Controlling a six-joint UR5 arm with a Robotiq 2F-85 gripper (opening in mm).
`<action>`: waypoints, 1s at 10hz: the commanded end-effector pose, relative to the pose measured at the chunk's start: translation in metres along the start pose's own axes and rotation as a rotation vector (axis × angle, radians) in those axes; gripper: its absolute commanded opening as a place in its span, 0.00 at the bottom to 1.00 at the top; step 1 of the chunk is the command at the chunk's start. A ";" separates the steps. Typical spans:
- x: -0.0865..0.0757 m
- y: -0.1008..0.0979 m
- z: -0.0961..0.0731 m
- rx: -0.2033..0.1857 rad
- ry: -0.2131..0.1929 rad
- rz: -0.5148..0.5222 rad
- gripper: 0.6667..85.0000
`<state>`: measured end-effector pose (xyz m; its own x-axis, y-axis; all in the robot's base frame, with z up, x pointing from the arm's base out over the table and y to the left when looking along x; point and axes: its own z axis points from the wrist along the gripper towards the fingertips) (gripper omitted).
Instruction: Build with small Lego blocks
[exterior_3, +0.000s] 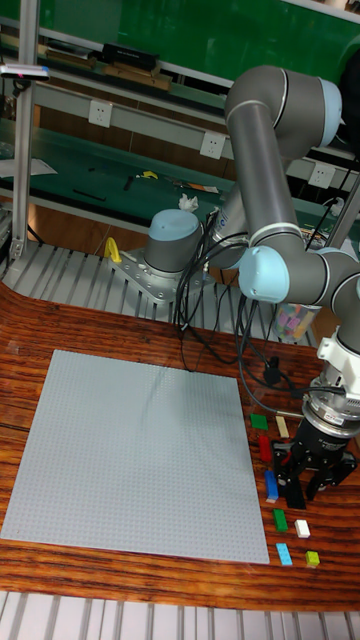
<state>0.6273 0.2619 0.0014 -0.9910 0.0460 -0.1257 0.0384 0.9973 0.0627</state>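
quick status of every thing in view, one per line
grey baseplate: flat on the table, no bricks on it
tool: low over the brick row; open or shut cannot be told
green brick: loose on the table
tan brick: loose
red brick: loose
blue brick: loose beside the tool
white brick: loose
lime brick: loose

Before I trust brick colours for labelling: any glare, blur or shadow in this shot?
Tall fixed view: sharp overall; soft sheen on the wooden table; grey baseplate evenly lit, faint cable shadows; the gripper hides part of the brick row; small bricks' colours readable.
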 end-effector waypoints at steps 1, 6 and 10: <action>-0.001 0.001 0.001 -0.004 0.001 0.015 0.52; -0.002 -0.001 0.004 -0.003 -0.002 0.024 0.40; 0.005 -0.003 -0.017 0.021 0.038 0.047 0.01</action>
<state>0.6243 0.2594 0.0060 -0.9916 0.0687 -0.1096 0.0628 0.9964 0.0565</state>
